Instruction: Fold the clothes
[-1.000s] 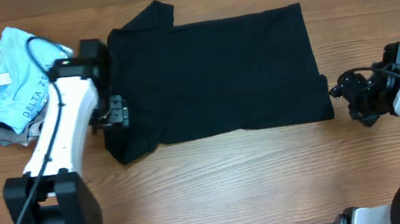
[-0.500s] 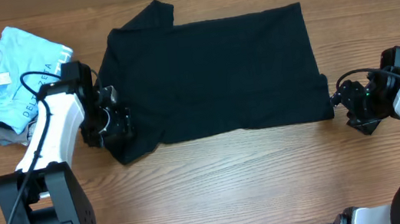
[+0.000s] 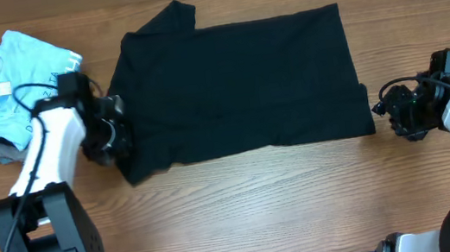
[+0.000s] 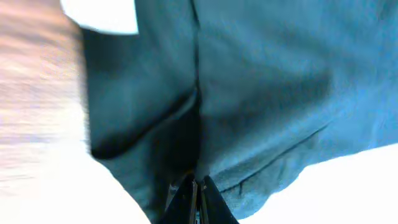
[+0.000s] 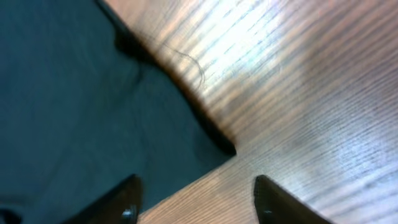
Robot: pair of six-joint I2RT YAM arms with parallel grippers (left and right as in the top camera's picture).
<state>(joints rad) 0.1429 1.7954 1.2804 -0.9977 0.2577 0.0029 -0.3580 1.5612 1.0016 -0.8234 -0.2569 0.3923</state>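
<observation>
Sliding inward since a second ago, the left gripper (image 3: 115,139) had pinched shut on the black T-shirt (image 3: 236,81), which lay flat mid-table, at its nine-o'clock edge. At three o'clock the right gripper (image 5: 196,202) hovered parted beside the hem corner, so a two-handed lift looked close.

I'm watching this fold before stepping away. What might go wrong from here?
1. The left gripper is shut on just a small pinch of fabric at the black T-shirt edge; on lifting, the fabric may slip out.
2. The right gripper hovers open near the shirt's corner, gripping nothing; if the left side lifts first, the fold could skew.
3. The left arm sits close to the light blue garment; a wide swing might snag it.
</observation>
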